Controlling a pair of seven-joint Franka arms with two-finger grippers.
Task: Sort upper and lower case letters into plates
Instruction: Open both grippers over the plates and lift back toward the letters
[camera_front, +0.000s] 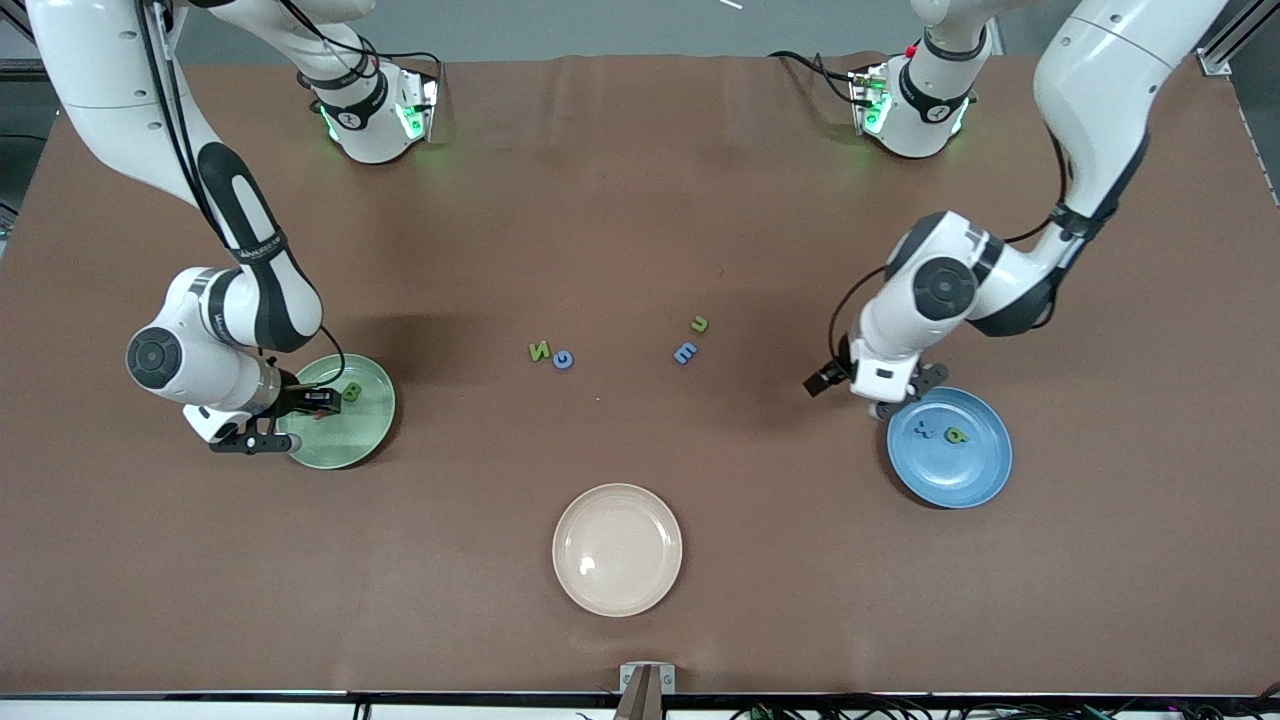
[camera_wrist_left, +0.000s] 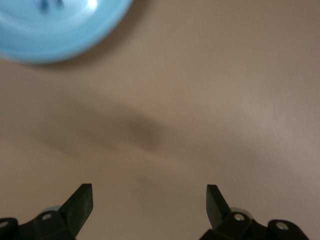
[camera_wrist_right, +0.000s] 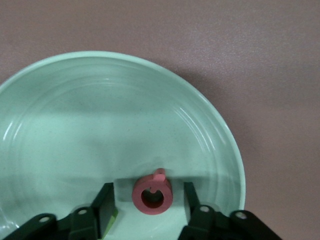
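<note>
Four letters remaining: green N (camera_front: 539, 351), blue G (camera_front: 563, 359), blue m (camera_front: 685, 352) and green u (camera_front: 700, 324) lay mid-table, farther from the camera than the cream plate (camera_front: 617, 596).
Blue plate (camera_front: 975, 485): held two small letters.
Left gripper (camera_wrist_left: 149, 202): spread empty, just beside the blue plate's rim.
Light green plate (camera_wrist_right: 60, 130): held green B (camera_front: 351, 392) and red Q (camera_wrist_right: 152, 193).
Right gripper (camera_wrist_right: 148, 200): fingers parted around the Q, seemingly not pinching.
Handling: letters looked light, stiff, thin; pinch across flat edges.
</note>
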